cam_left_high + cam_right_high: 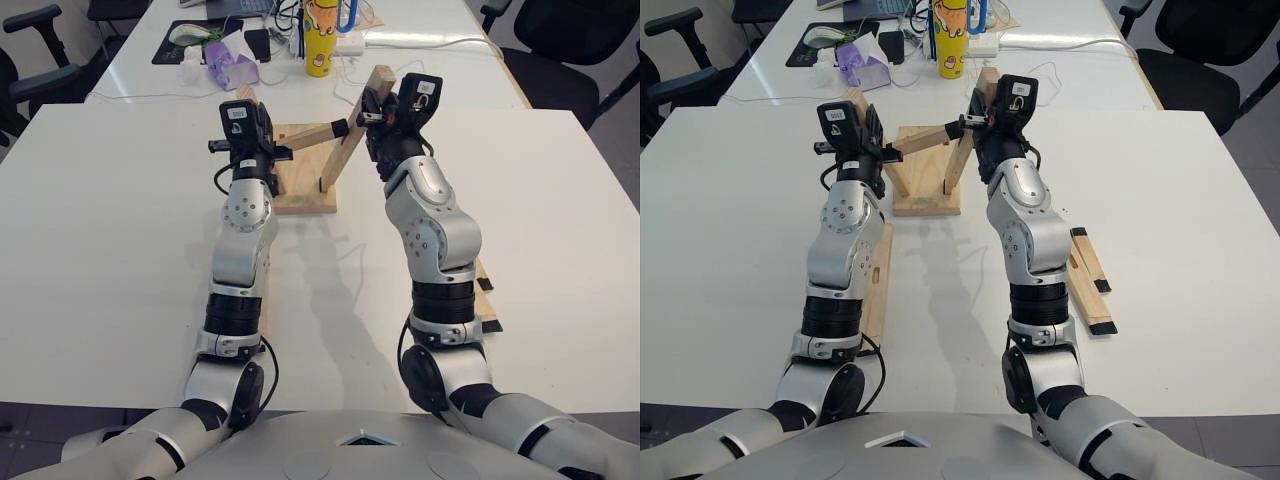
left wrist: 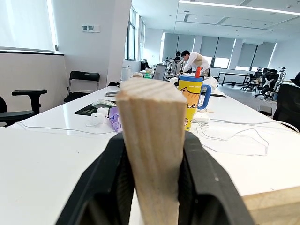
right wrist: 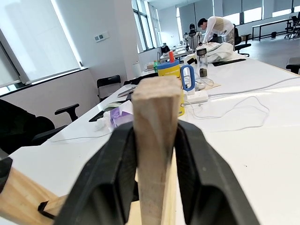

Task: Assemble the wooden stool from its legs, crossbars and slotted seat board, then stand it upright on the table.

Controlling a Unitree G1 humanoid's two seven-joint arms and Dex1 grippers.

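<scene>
- Fingers, left (image 2: pixel 105 187): clamped on both flanks of left leg (image 2: pixel 152 154), no gap to the wood, top end of the post free above the grip.
- Fingers, right (image 3: pixel 105 178): closed just as tight on right leg (image 3: pixel 155 140), wood filling the span between them.
- Seat board (image 1: pixel 305 200): flat on bench (image 1: pixel 120 220), far centre, between the two arms. Both legs rising from it, the right one leaning outward.
- Crossbar (image 1: pixel 310 135): slanted between the legs, upper end at the right leg just beside the right fingers. Lower end toward the left leg, seating there not discernible.
- Step judged in hand: bringing the two legs together onto the crossbar ends.
- Method advised: brace the left leg as the fixed post and swing the right leg inward toward vertical. Level the crossbar before pressing, then push along its axis, not across it.
- Risks judged: jamming if pressed while skewed; board sliding on the smooth bench; legs levering out of their slots if lifted.
- Stock not yet fitted: two short bars with dark ends (image 1: pixel 1088 268) beside the right forearm; long plank (image 1: pixel 878 285) under the left forearm.
</scene>
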